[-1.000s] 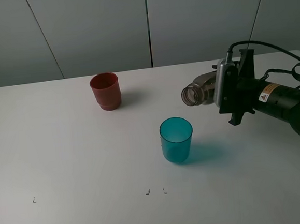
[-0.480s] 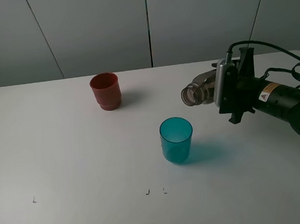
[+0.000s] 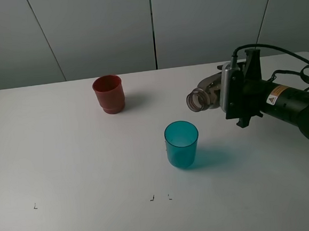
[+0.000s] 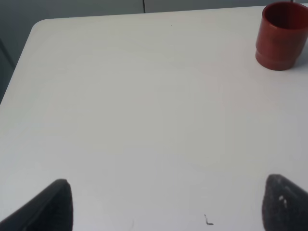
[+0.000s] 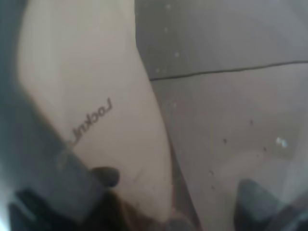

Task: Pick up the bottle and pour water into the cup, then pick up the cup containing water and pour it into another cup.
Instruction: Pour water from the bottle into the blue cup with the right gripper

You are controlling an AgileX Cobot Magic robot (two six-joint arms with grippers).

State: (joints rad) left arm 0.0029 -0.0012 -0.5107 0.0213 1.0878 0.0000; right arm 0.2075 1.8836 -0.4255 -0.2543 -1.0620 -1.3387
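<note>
- Nearest to the camera, the left gripper [image 4: 166, 206] is hanging over the bare table [image 4: 144, 120]. Its fingers are standing wide apart with nothing between them, so it is not taking part in the work now.
- A little farther, the cup [image 3: 182, 144] is standing upright near the middle of the table. I cannot tell if water is lying in it, and no stream is showing.
- Behind it and to the right, the right gripper [image 3: 229, 93] is clamping the bottle [image 3: 202, 97] by its body. The bottle is lying almost flat in the air. Its open mouth is looking toward the cup's side, but it is beside the rim and not over it.
- Farthest, another cup [image 3: 108, 94] is waiting upright, well apart from the teal one.
- As I am judging it, the picking up is done and the first pouring is only beginning. Lifting the cup and emptying it into the red one are still remaining.
- Compared with one second ago, the bottle's mouth is sitting slightly lower and its rear slightly higher, so the tilt is growing. Both cups are keeping their places.
</note>
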